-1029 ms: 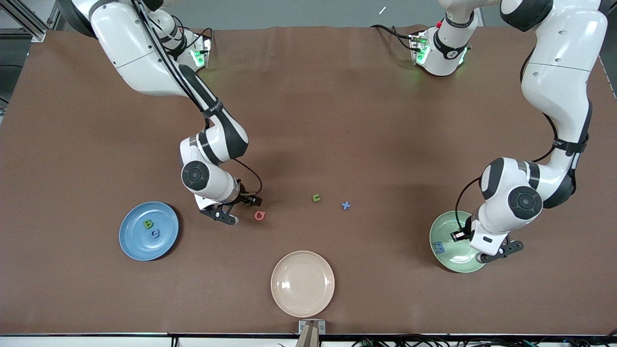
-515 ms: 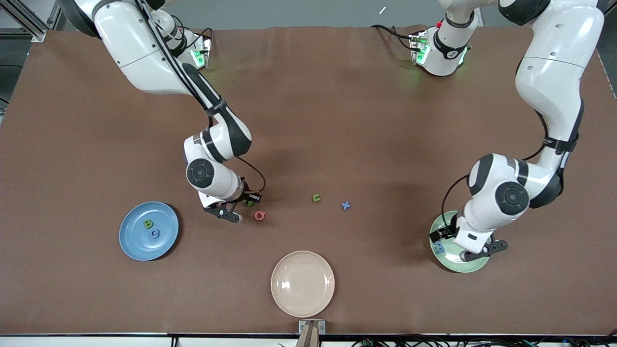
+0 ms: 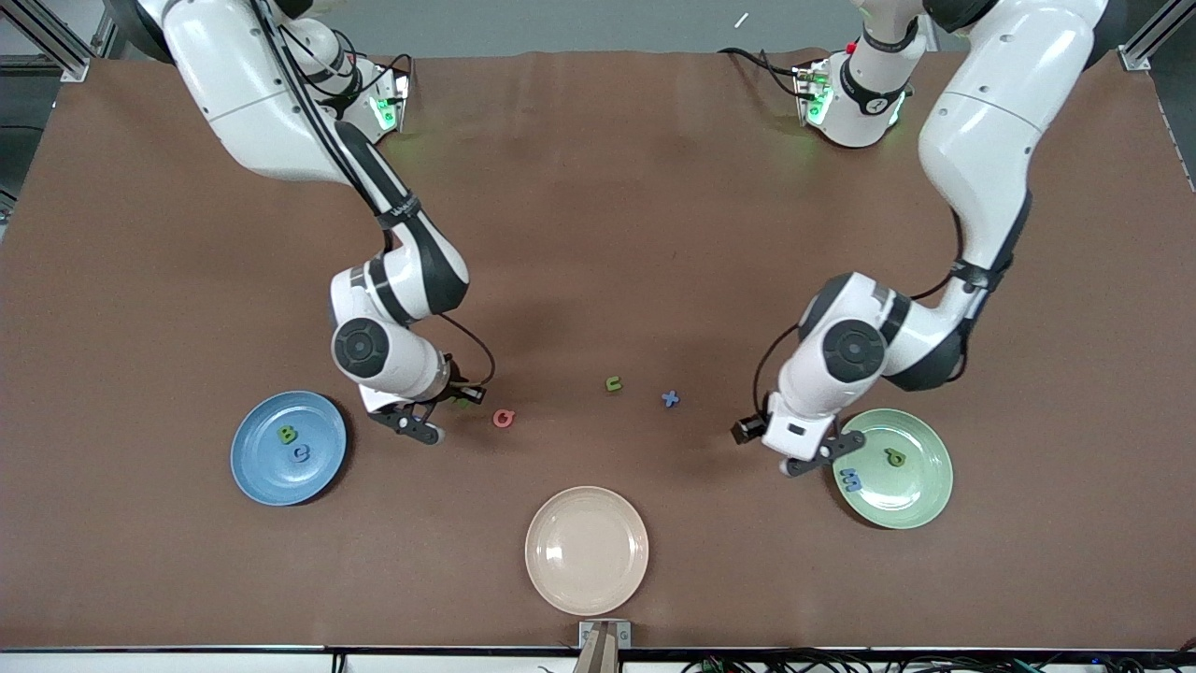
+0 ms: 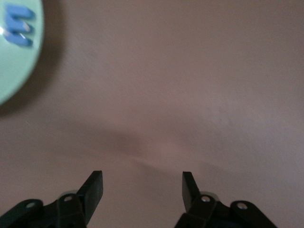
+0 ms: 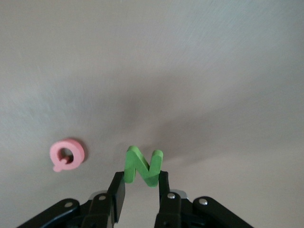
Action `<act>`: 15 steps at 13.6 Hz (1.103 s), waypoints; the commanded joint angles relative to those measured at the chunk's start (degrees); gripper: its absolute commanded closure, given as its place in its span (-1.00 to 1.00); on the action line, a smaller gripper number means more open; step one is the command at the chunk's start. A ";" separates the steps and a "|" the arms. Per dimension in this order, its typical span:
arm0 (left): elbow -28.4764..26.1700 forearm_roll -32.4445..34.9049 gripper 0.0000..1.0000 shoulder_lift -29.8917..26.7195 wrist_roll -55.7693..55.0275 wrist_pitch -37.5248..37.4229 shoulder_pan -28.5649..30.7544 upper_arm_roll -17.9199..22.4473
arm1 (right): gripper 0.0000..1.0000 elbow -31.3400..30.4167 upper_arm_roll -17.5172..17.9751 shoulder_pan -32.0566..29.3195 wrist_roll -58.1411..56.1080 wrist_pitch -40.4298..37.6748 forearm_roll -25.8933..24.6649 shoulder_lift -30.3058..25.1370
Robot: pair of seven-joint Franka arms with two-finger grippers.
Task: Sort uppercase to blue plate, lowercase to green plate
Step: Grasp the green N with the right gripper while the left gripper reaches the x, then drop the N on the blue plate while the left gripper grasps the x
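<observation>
Lying beside green N [image 5: 144, 166]: pink Q [image 3: 505, 418].

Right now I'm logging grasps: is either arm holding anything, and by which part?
The right gripper holds the green N by its lower edge, between its fingers. The left gripper, beside the green plate, is open and holds nothing.

The left gripper [image 4: 142, 187] has its jaws spread over bare brown table [image 4: 190, 95]; ahead and off to one side lies the green plate [image 4: 16, 66] carrying a blue three-pronged piece [image 4: 18, 26].
</observation>
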 commanded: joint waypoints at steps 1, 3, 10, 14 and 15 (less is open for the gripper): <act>3.09 0.42 -0.41 2.34 -2.84 -0.37 -4.04 0.53 | 0.96 1.47 -2.07 -1.84 -4.23 -5.29 -2.55 -2.93; 6.08 0.51 -0.38 4.72 -5.83 -0.37 -7.03 0.79 | 0.96 1.47 -3.30 -4.64 -10.29 -5.30 -3.79 -2.85; 10.49 0.34 -0.24 8.95 -12.34 -0.37 -17.05 7.02 | 0.92 1.29 -3.39 -15.37 -26.13 -1.88 -8.19 -1.53; 10.31 -0.01 -0.20 8.86 -12.96 -0.63 -17.51 7.65 | 0.47 1.29 -3.39 -15.64 -25.87 -0.03 -7.40 0.22; 10.31 -0.02 -0.20 8.86 -13.66 -0.72 -17.68 7.65 | 0.15 1.29 -3.39 -15.55 -25.78 0.23 -7.48 0.31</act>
